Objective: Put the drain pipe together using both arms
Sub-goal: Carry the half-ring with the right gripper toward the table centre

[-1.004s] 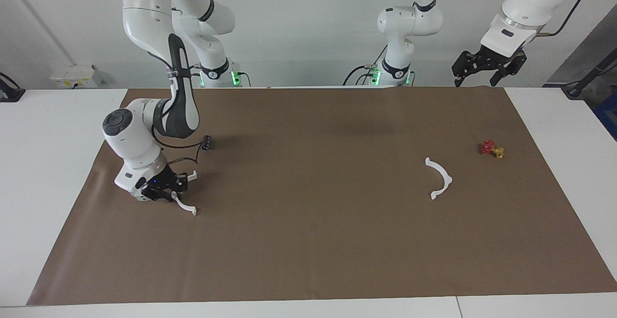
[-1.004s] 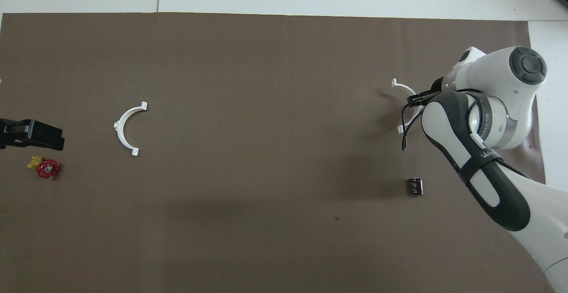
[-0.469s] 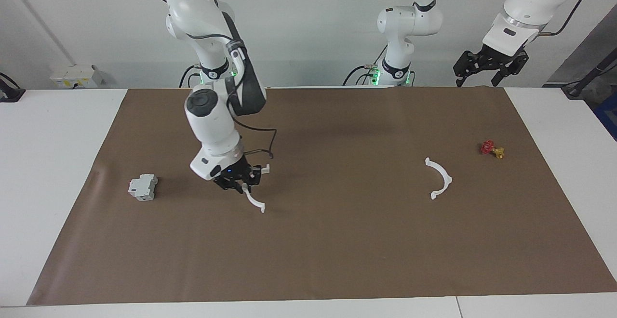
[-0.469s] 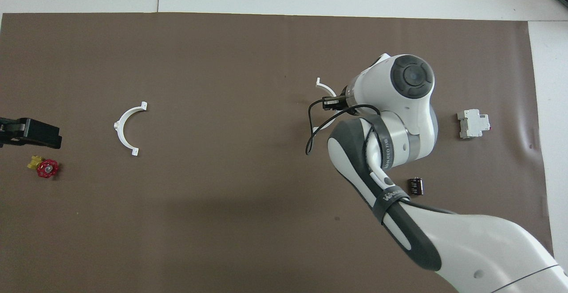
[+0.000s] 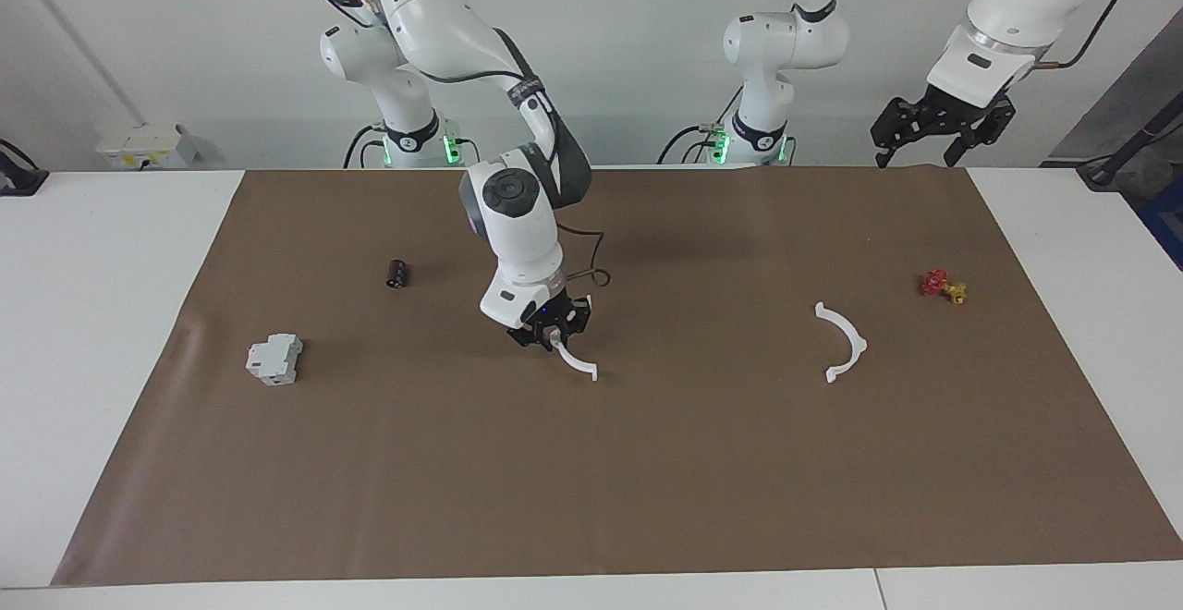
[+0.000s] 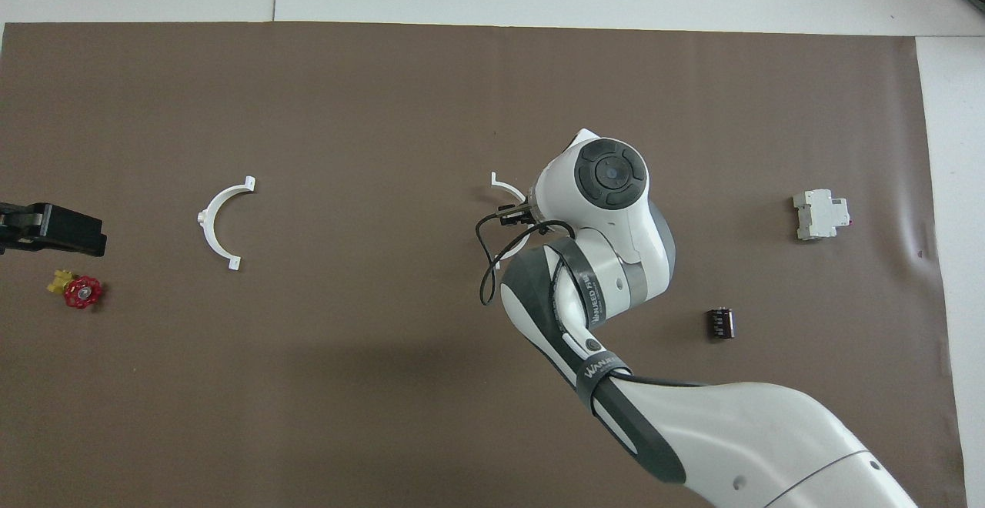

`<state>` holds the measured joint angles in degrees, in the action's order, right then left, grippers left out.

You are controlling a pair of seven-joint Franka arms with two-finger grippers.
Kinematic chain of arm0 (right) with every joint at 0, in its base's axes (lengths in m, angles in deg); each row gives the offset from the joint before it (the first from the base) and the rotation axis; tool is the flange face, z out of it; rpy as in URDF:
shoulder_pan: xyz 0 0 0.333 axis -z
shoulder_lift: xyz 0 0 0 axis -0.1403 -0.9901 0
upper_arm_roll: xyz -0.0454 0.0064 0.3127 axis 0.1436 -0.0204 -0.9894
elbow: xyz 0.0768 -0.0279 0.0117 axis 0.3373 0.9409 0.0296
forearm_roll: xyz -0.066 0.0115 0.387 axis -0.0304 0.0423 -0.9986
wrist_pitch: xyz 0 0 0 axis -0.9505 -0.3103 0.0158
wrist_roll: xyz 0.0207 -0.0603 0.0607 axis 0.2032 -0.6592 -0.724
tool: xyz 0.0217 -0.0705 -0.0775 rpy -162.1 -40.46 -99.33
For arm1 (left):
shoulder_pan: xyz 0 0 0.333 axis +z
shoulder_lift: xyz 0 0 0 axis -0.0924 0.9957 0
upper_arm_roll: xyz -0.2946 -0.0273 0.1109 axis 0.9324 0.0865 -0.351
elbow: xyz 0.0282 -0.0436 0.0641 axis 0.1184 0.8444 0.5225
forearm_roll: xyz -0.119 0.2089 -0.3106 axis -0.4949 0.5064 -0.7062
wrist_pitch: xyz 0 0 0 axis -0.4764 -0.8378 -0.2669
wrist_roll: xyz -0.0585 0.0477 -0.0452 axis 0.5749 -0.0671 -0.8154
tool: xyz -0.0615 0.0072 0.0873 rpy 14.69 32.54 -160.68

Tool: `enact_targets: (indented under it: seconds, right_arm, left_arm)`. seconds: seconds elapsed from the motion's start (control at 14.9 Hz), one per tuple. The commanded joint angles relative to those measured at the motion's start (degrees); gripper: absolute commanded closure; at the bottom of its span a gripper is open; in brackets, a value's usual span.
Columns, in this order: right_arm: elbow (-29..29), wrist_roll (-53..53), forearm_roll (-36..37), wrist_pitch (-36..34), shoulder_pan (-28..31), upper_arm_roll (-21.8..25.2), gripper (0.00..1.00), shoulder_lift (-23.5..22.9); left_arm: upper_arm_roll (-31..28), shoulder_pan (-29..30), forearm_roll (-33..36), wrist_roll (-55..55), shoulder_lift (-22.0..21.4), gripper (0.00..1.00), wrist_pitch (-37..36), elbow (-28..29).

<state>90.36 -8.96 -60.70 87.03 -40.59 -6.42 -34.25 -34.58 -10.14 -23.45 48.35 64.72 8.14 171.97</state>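
Right claw (image 5: 553, 337), clenched on one white half-ring (image 5: 575, 360), carries it above mid-bench toward its mate (image 5: 843, 342), presumably for joining, while the left claw (image 5: 938, 125) waits released.

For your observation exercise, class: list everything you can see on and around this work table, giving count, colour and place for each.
Half-ring: one, white, lying on the mat toward the left arm's end.
Half-ring: one, white, held in the right claw.
Valve: one, red and yellow, near the mat's edge at the left arm's end.
Boxy block: one, grey-white, toward the right arm's end.
Cylinder: one, black, nearer the robots than the block.
Mat: one, brown, covering the table.
Right claw: black, shut on its half-ring, over mid-mat.
Left claw: black, open, waiting raised over its end of the mat.
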Motion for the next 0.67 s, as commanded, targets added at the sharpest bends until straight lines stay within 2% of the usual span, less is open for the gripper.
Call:
enact_targets:
  seconds: [0.0,0.27,0.6]
  right_arm:
    - [0.5,0.5,-0.4,2.1,-0.7,0.2,1.0,-0.4]
    - [1.2,6.1,-0.4,2.1,-1.9,0.2,1.0,-0.8]
    - [3.5,5.9,-0.3,4.1,-3.3,0.2,1.0,-0.3]
  left_arm:
    - [0.0,0.6,0.0,-1.0,-0.5,0.0,0.4,0.1]
    - [0.0,0.6,0.0,-1.1,-0.5,0.0,0.4,0.2]
    - [0.0,0.6,0.0,-1.0,-0.6,0.0,0.9,0.4]
